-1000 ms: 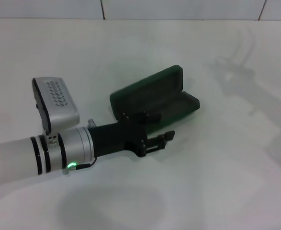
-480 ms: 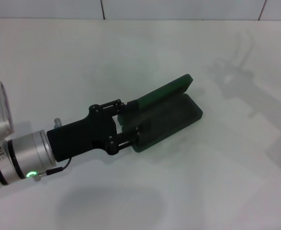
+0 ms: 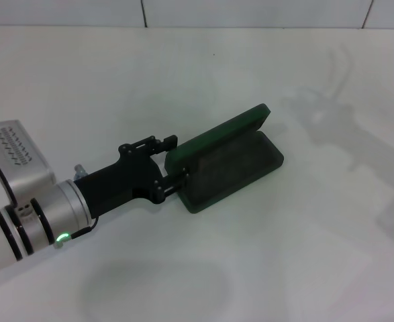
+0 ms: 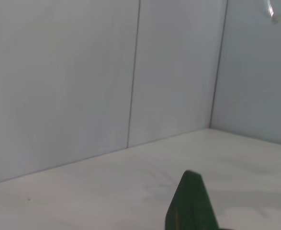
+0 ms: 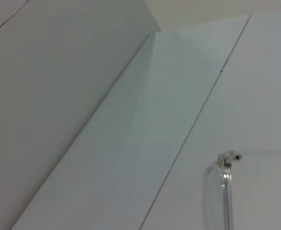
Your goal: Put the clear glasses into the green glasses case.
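The green glasses case (image 3: pixel 237 161) lies on the white table with its lid (image 3: pixel 223 133) standing nearly upright over the base; the lid's edge (image 4: pixel 190 206) also shows in the left wrist view. My left gripper (image 3: pixel 176 161) reaches in from the lower left and is open, its fingertips on either side of the case's left end. The clear glasses (image 5: pixel 224 191) hang in the air close before the right wrist camera, one hinge and lens rim showing, so the right gripper holds them. The right gripper is out of the head view.
The white table (image 3: pixel 284 268) spreads all around the case. A tiled wall (image 3: pixel 250 12) runs along the back. The shadow of a raised arm (image 3: pixel 358 154) falls on the table's right side.
The case's lid swung from lying back to nearly upright. My left gripper moved from over the case to its left end, then drew back slightly toward the left; the case stayed put.
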